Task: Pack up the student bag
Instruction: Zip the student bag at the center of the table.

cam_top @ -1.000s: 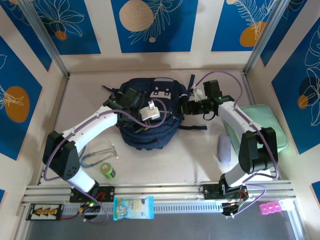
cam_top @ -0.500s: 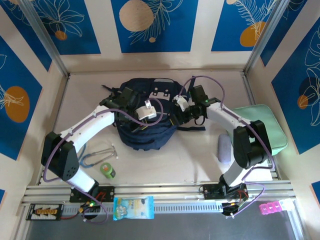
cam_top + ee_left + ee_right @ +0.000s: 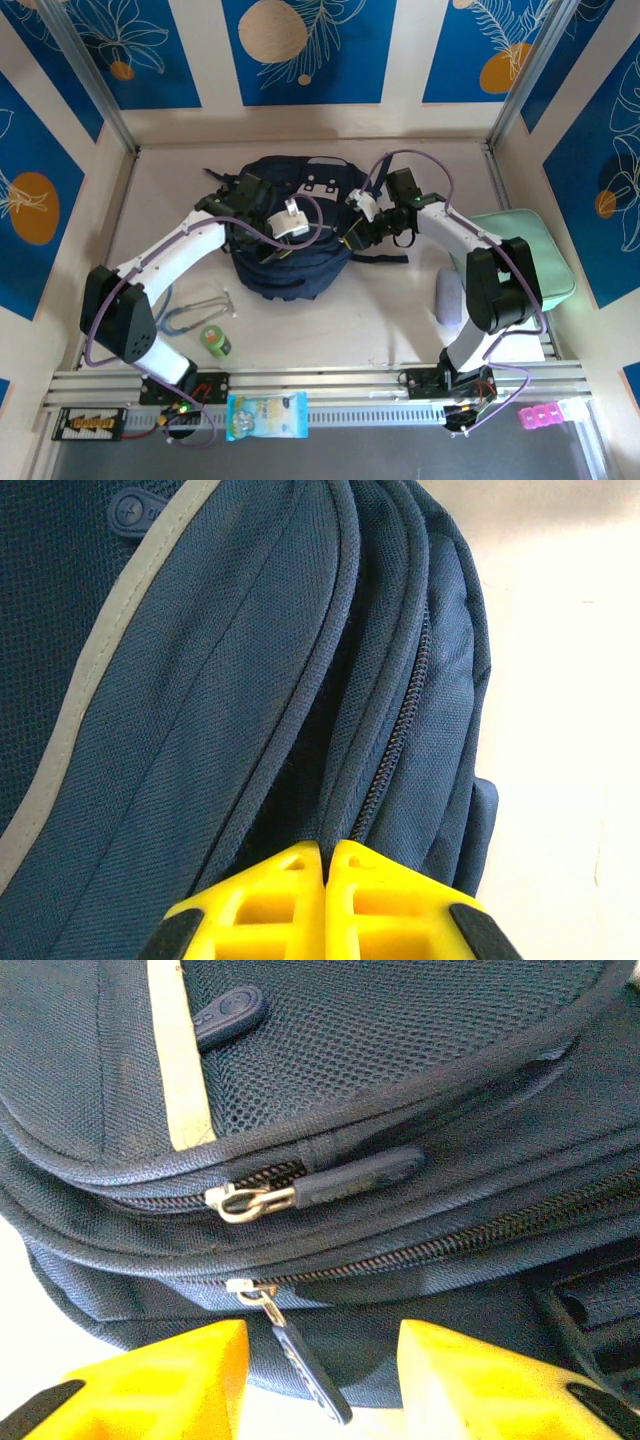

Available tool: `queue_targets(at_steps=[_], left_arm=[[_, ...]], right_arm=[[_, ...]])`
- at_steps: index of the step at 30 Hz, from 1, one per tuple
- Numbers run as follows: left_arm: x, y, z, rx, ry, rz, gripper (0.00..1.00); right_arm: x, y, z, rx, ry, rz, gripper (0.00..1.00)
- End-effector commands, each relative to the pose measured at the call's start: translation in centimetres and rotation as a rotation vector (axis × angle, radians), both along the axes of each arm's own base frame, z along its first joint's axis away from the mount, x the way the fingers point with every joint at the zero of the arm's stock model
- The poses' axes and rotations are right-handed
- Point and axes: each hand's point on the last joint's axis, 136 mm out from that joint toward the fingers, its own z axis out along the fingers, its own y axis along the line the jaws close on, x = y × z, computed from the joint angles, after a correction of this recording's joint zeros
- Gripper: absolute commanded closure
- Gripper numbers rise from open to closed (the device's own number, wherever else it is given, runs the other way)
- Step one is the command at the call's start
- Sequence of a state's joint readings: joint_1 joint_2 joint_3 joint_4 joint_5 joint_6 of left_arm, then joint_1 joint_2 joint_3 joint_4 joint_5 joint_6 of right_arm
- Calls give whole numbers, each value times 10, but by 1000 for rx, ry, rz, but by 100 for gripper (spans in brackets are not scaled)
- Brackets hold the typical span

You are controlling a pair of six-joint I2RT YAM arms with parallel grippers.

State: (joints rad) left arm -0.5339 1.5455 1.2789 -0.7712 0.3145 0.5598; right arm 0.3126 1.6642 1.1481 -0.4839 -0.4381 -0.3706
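**Bag's not open yet, we're at the zipper stage**

The student bag (image 3: 298,268) lies flat on the middle of the table (image 3: 330,320), toward the far side, with both arms over it. Looks to me like the opening step, since nothing is packed. The mint case (image 3: 520,250), the green roll (image 3: 215,341) and other bits sit loose around the bag.

The left gripper (image 3: 325,852) has its yellow fingers pressed together right at the bag's side seam, next to a zipper line. I can't tell if it's actually pinching fabric.

The right gripper (image 3: 322,1345) has its jaws partly apart, holding nothing. The lower zip pull (image 3: 300,1370) dangles in the gap between them. A second pull (image 3: 340,1185) sits on the zipper above.

Next move, I'd guess, is to close on that dangling tab and drag it along the zipper track while the left steadies the bag. The tab's thin and floppy, so it could slip out.
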Motion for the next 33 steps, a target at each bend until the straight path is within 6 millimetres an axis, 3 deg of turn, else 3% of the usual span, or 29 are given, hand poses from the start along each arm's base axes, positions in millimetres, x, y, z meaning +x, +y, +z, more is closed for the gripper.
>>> queue_targets(at_steps=[1,7,18,22,28,33], left_arm=[[-8,9,3,3,21,-6,100],[-9,9,3,0,27,-5,100],[-8,12,2,12,25,7,100],[-15,14,2,14,41,4,100],[-27,17,-3,22,85,-3,100],[-31,16,-7,12,107,-8,100]], right_arm=[[-11,5,11,37,-2,49,56],[-8,8,-6,-20,-1,50,52],[-1,-2,-22,-116,-16,13,84],[21,-16,-22,-170,-84,-75,92],[68,-52,-16,-257,-74,-348,90],[94,-69,-27,-359,-45,-524,84]])
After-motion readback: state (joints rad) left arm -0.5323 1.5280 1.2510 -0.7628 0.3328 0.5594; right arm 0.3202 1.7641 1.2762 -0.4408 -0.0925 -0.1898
